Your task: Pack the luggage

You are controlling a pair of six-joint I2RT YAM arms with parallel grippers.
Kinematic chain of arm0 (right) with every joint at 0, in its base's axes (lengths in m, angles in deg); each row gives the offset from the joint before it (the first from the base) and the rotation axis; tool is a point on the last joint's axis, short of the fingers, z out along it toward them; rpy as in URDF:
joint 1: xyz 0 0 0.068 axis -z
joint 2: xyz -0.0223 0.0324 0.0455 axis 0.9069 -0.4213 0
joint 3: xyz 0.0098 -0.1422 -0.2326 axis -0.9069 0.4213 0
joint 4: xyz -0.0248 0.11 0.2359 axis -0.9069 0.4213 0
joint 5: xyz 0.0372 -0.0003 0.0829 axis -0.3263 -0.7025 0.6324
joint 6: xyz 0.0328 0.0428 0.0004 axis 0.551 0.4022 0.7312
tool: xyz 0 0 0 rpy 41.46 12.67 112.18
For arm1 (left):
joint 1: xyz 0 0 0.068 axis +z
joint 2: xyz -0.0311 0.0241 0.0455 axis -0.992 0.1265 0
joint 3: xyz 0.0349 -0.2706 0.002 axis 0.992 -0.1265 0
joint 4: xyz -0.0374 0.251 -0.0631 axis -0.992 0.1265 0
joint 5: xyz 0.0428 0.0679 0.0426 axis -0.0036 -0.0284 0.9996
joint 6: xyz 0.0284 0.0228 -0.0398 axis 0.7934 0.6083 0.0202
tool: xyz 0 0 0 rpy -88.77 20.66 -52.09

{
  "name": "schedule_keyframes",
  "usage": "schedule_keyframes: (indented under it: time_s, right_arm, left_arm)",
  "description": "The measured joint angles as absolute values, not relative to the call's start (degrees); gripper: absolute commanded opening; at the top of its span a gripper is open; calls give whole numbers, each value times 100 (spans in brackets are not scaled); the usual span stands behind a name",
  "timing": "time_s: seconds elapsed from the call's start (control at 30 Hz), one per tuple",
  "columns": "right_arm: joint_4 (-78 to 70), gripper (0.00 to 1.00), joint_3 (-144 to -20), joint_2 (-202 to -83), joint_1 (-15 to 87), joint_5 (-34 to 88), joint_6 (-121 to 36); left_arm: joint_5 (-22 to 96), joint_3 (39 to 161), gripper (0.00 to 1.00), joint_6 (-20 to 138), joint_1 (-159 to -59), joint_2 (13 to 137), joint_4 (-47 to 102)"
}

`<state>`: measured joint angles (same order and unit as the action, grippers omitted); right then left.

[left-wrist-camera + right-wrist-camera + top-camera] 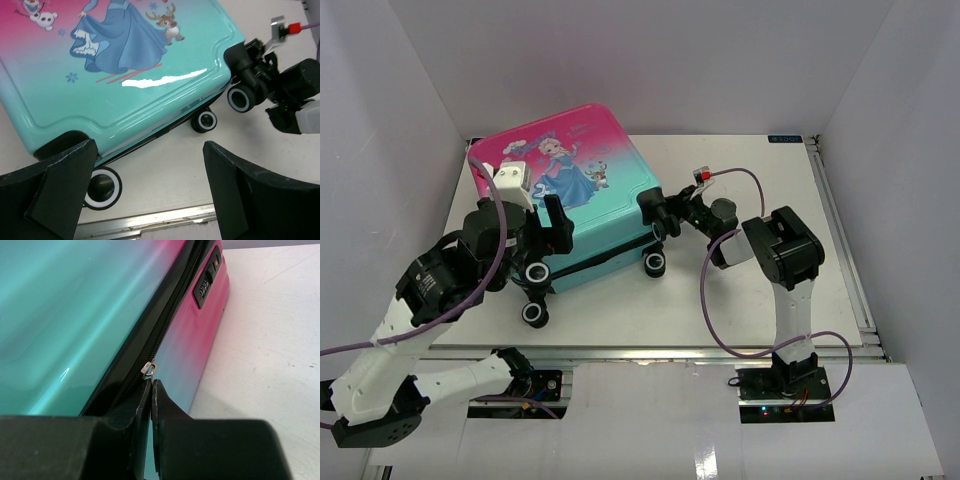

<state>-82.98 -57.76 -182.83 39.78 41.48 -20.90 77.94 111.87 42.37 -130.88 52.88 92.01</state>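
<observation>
Right gripper (151, 382), fully closed, pinches the zipper pull (149, 369) of the suitcase (75, 300). Left gripper (150, 147) stands wide open, empty, beside the suitcase wheels (105, 187).

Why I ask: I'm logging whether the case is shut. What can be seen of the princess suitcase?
The luggage is a glossy hard shell, pink fading to teal, with a cartoon princess print, black trim and white-rimmed black wheels. It lies flat, halves together, on the white table. A combination lock sits on its side by the zip. The right gripper is shut on the zipper pull; the open left gripper hovers at the wheel end.
</observation>
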Motion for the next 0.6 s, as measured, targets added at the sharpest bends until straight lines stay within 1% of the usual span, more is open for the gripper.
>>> schedule_keyframes:
  time_s: [0.13, 0.3, 0.47, 0.6]
  right_arm:
    - [-8297, 8, -5599, -18149, 3851, 3960, -2156]
    - [-8304, 8, -5310, -17951, 3487, 3628, -2311]
    - [-8468, 8, -4999, -17820, 2959, 3441, -2437]
    - [-8664, 8, -4831, -17818, 2626, 3492, -2402]
  left_arm:
    - [7572, 11511, 97, 4373, -13087, 5670, 8912]
    - [7068, 11878, 94, 4353, -13131, 6931, 8464]
    - [6975, 11901, 92, 4117, -13696, 8147, 8326]
    - [7118, 11907, 88, 3737, -14113, 8607, 8355]
